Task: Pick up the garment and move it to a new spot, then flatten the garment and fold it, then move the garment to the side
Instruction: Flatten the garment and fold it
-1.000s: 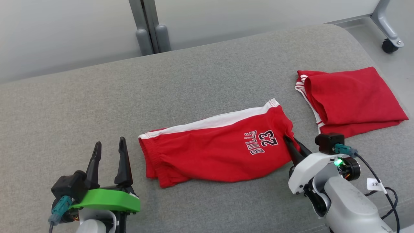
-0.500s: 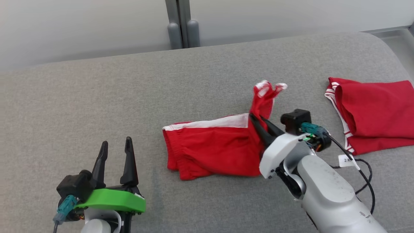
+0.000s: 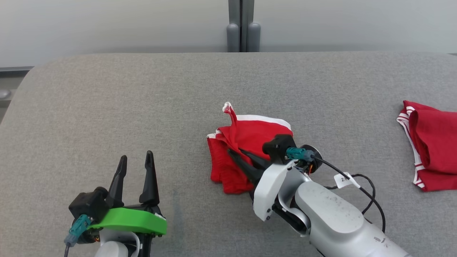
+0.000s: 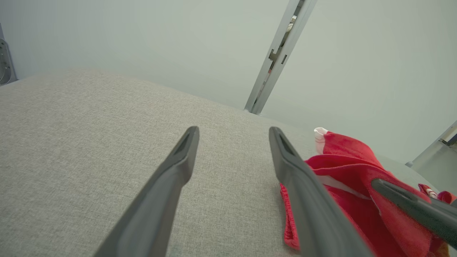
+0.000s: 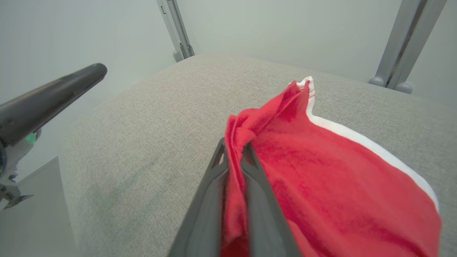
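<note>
Jaws of the left gripper (image 3: 136, 155) stand wide apart and empty over the grey surface (image 3: 107, 107). Just to their right, mid-surface, the red shorts (image 3: 253, 132) lie bunched, too crumpled to show a long axis. A fold on their near side is clamped between the jaws of the right gripper (image 3: 235, 151), so that arm is nearer. A second red garment (image 3: 435, 150) lies well apart, far right. Behind are a pale wall (image 3: 107, 25) and a grey post (image 3: 242, 32).

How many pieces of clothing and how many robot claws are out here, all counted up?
Red garments: 2, the bunched red garment and the folded red garment at far right.
Grippers: 2, the right gripper shut on the bunched one, the left gripper open.
Total: 4
</note>
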Robot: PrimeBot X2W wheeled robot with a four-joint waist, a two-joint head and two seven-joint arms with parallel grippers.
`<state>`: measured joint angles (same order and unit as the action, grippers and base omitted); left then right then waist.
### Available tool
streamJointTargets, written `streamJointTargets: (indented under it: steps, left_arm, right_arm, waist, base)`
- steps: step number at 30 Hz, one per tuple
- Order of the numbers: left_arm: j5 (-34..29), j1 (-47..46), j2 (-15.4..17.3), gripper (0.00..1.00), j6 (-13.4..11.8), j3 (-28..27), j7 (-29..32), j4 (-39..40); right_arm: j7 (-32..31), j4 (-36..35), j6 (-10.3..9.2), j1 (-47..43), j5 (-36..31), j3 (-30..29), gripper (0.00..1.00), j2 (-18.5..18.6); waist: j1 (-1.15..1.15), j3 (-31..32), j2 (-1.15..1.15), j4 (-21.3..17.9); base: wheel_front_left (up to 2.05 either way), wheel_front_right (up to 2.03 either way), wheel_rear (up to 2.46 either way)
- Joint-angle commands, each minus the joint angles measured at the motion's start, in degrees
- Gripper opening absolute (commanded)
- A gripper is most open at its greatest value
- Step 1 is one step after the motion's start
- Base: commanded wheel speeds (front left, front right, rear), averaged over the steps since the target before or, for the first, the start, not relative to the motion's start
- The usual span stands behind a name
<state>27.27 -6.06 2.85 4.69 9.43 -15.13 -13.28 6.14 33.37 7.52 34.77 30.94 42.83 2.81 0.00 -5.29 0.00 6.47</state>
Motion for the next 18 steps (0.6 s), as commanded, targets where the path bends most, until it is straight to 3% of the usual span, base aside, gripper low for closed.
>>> streamJointTargets:
  steps: [1, 6, 8, 9, 18]
  left_arm:
    - [0.2, 0.3, 0.1, 1.00, -0.2, 0.0, 0.0, 0.1]
    - [0.3, 0.4, 0.1, 1.00, -0.3, 0.3, 0.0, 0.1]
    - [0.4, 0.5, 0.1, 1.00, -0.4, 0.3, 0.0, 0.1]
    - [0.4, 0.5, 0.1, 1.00, -0.5, 0.3, 0.0, 0.2]
    - [0.6, 1.5, 0.1, 1.00, -0.9, 0.1, 0.0, 0.5]
  right_arm:
    - [0.0, 0.6, -0.08, 0.5, 0.7, 1.0, 0.00, 0.2]
    - [-1.2, 2.5, -0.08, 0.4, 1.0, 4.7, 0.00, 0.2]
    - [-0.9, 2.8, -0.08, 0.3, 0.6, 5.9, 0.31, 0.2]
    - [-0.8, 2.9, -0.08, 0.1, 0.4, 6.7, 1.00, 0.2]
    - [0.7, 0.9, -0.08, -1.7, -0.8, 8.5, 1.00, 0.2]
  waist:
    - [0.00, -0.1, 0.00, 1.4]
    - [0.00, -0.3, 0.00, 2.4]
    - [0.00, -0.3, 0.00, 2.5]
    - [0.00, -0.3, 0.00, 2.5]
    - [0.00, 0.5, 0.00, 0.6]
  base:
    - [0.00, 0.00, 0.00]
    - [0.00, 0.00, 0.00]
    - [0.00, 0.00, 0.00]
    - [0.00, 0.00, 0.00]
    - [0.00, 0.00, 0.00]
